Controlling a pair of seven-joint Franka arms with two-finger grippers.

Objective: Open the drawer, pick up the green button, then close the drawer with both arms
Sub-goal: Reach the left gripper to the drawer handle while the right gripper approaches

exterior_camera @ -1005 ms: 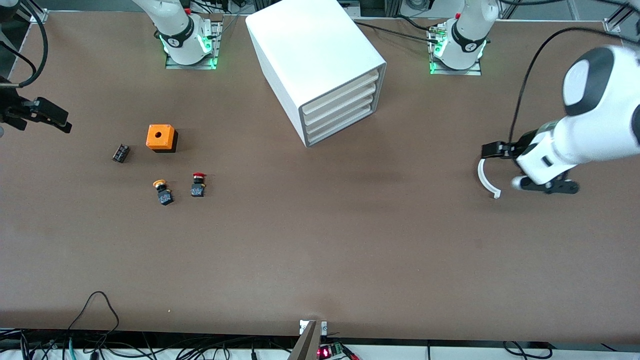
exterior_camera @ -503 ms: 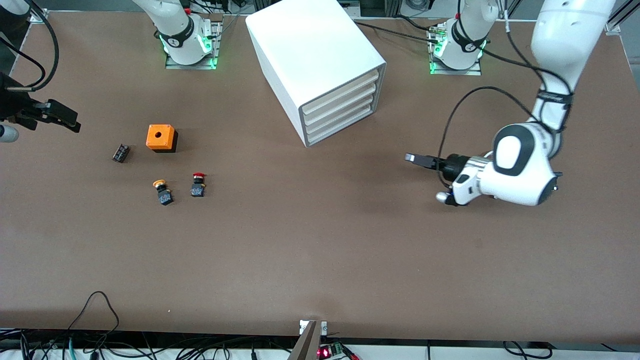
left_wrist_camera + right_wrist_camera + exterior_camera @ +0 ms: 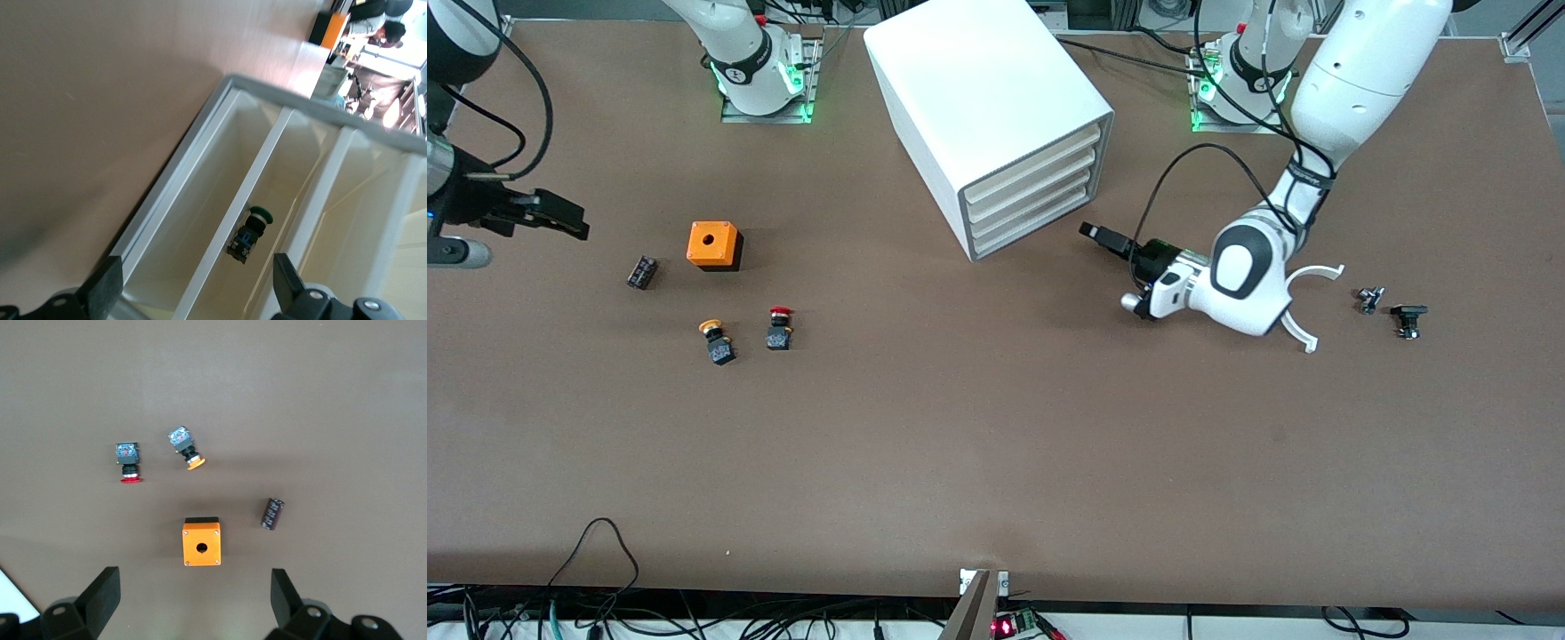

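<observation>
My left gripper (image 3: 1096, 234), fingers (image 3: 103, 288) spread, faces the closed drawer (image 3: 1032, 226) holding the button (image 3: 250, 233); my right gripper (image 3: 551, 218), fingers (image 3: 100, 597) also apart, waits over the bench (image 3: 996, 444).

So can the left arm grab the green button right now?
Probably not yet. The green button lies inside the cabinet, whose drawers all look pushed in. The open left end effector hovers just in front of them, with nothing between.

No legible text or labels anywhere.
</observation>
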